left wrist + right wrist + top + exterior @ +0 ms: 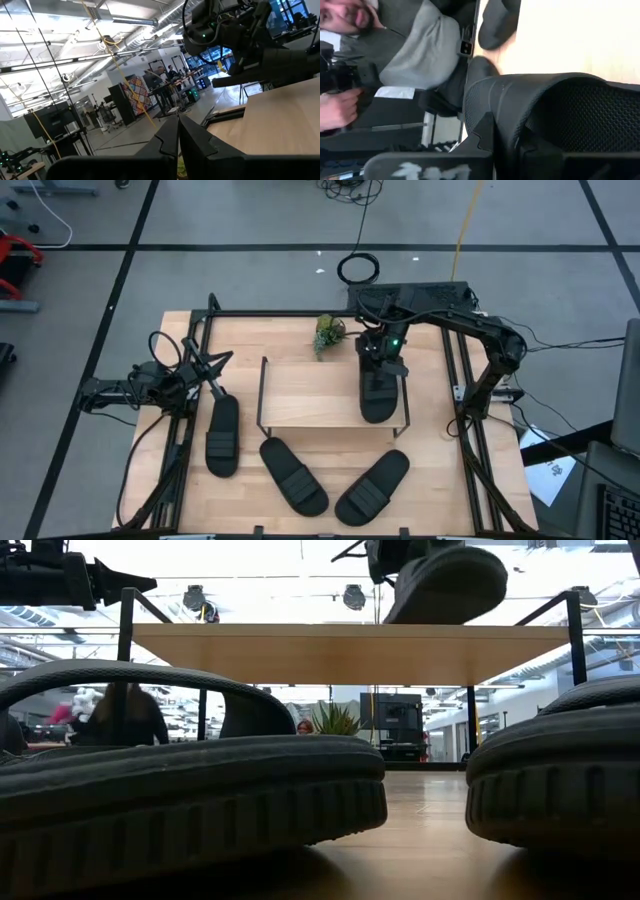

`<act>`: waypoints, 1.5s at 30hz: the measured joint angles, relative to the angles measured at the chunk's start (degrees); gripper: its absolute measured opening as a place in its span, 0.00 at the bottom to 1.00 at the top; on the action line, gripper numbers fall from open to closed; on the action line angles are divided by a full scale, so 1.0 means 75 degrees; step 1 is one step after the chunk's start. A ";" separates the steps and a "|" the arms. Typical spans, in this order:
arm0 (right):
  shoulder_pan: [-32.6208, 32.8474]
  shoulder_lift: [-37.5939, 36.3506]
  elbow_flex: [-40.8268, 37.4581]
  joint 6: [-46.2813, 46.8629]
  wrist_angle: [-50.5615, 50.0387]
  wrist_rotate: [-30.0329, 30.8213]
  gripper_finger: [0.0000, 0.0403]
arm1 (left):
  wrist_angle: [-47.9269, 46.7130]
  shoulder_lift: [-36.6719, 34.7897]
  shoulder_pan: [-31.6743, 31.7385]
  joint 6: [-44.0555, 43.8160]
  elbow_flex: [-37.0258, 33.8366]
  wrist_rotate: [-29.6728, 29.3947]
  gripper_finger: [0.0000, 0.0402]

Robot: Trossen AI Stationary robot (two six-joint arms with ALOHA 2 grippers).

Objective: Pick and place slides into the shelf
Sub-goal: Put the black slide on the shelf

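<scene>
two black ribbed-strap slide sandals point(190, 805) fill the low view's bottom, on the light wooden tabletop point(440, 470) w/ a third at left. left gripper point(212, 366), mid-left, fingers pinched together, holds nothing. right gripper point(381, 358), upper centre, clamps the fourth black slide point(378, 392), toe up, above the small wood-and-wire shelf point(310, 395). best lower it flat before releasing. workshop & a person behind.
</scene>
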 joint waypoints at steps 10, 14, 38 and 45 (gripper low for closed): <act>0.0000 -0.0002 -0.0489 0.0398 0.0869 -0.0056 0.01 | 0.0000 0.0000 0.0000 0.0000 0.0000 0.0001 0.05; 0.0000 -0.0002 -0.0629 0.0553 0.0981 -0.0070 0.01 | 0.0000 0.0000 0.0000 0.0000 0.0000 0.0001 0.05; 0.0009 0.0007 -0.1701 0.0752 0.1661 -0.0480 0.01 | 0.0000 0.0000 0.0000 -0.0001 0.0000 0.0001 0.05; 0.0027 -0.0011 -0.1953 0.0943 0.2022 -0.0507 0.01 | -0.0023 0.0000 0.0000 0.0000 0.0000 0.0001 0.05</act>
